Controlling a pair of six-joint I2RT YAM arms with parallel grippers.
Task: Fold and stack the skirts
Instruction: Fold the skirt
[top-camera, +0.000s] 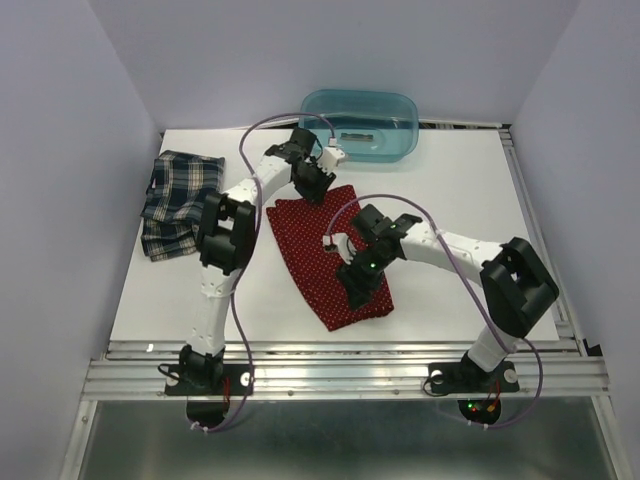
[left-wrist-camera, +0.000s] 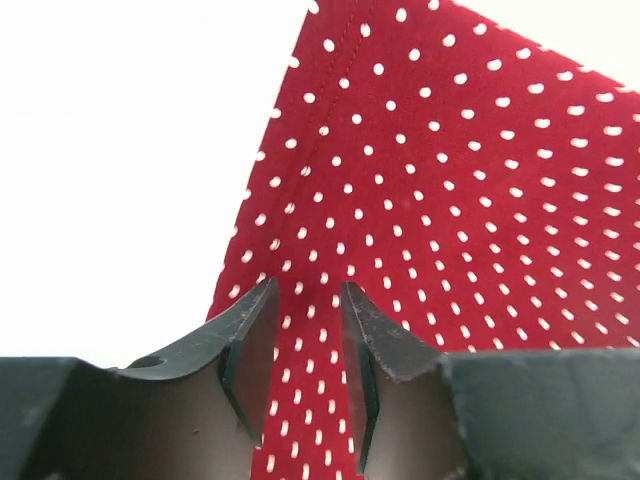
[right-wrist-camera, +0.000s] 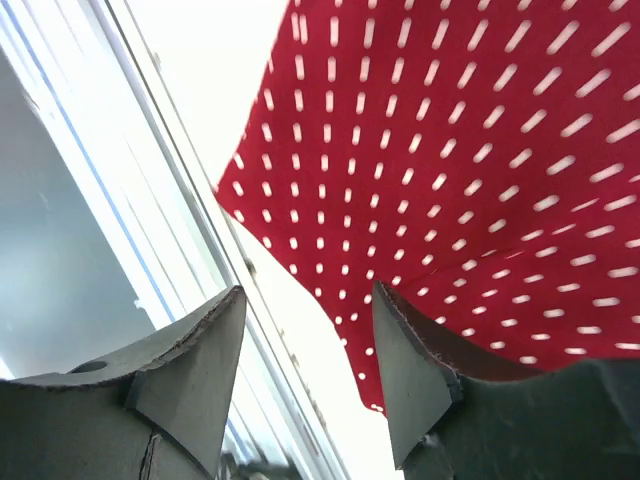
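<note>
White tabletop (top-camera: 450, 200), carrying: red dotted skirt (top-camera: 300, 240), spread flat at centre; plaid skirt (top-camera: 178, 200), folded, left side; teal tub (top-camera: 405, 135), far edge.

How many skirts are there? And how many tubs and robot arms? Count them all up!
Skirts: 2, the red dotted skirt and the plaid skirt
Tubs: 1, the teal tub
Robot arms: 2, the left arm and the right arm
Total: 5
</note>
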